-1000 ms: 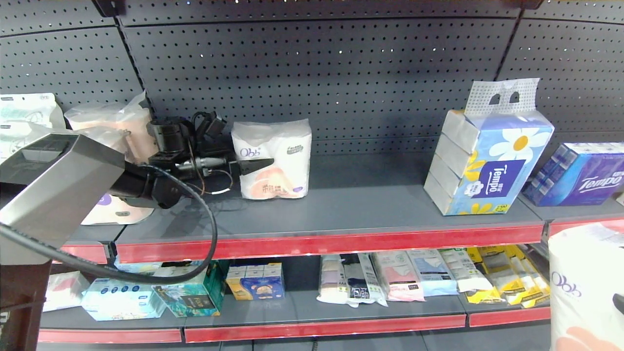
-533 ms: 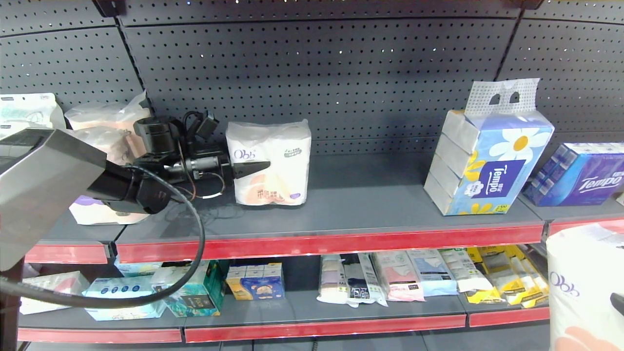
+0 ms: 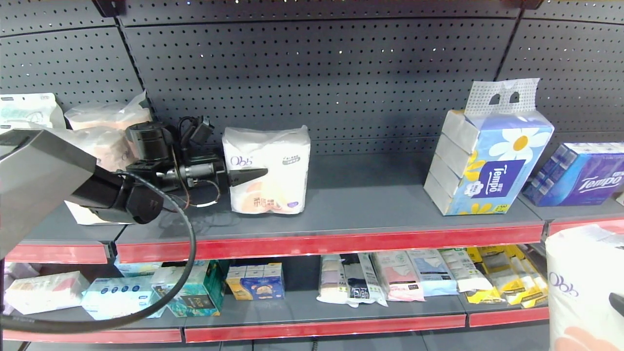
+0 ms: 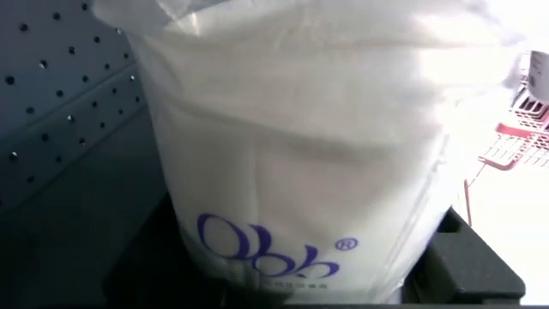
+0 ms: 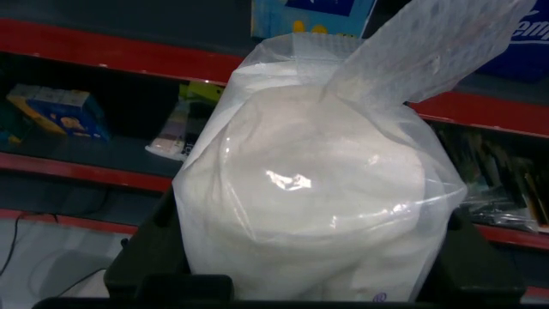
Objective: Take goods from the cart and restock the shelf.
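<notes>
Packs of toilet roll in the grippers number two: one pack (image 3: pixel 273 156) stands on the upper shelf (image 3: pixel 370 204), centre left of the head view, with the left gripper (image 4: pixel 300 279) clamped on its sides. At lower right, the other pack (image 5: pixel 317 197) is squeezed between the right gripper (image 5: pixel 313 279) fingers.

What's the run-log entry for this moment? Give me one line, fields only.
left gripper: shut on toilet-roll pack, at upper shelf | right gripper: shut on second toilet-roll pack, held low, not yet shelved
</notes>
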Controlling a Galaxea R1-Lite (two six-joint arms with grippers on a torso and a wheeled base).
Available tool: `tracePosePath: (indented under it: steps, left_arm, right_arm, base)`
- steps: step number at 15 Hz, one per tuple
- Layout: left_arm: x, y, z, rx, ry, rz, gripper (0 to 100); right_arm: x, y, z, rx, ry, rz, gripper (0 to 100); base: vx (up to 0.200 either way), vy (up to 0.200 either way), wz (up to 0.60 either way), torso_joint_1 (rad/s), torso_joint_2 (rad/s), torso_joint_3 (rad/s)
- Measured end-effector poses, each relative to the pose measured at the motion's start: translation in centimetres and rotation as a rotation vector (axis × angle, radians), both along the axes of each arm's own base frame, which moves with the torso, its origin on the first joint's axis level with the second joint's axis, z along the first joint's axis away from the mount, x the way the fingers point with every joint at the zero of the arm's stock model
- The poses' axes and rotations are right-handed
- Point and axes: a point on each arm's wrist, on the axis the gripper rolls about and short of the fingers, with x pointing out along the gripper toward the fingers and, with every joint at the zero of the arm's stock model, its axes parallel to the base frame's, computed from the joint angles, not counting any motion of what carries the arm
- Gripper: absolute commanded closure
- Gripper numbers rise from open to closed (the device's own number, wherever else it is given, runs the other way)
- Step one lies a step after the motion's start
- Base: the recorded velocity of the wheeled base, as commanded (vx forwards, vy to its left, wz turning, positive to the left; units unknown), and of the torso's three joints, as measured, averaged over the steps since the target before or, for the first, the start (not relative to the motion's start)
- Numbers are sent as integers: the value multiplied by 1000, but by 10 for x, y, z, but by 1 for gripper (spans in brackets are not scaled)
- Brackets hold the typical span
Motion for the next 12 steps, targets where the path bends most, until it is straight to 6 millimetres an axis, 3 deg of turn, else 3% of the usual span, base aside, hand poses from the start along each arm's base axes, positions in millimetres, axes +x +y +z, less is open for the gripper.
tracePosePath:
  steps: [12]
  left_arm:
    - [-20, 10, -16, -2, 17, -8, 100]
  right_arm:
    - [3, 0, 1, 0, 11, 1, 100]
  base:
    - [0, 0, 0, 0, 0, 0]
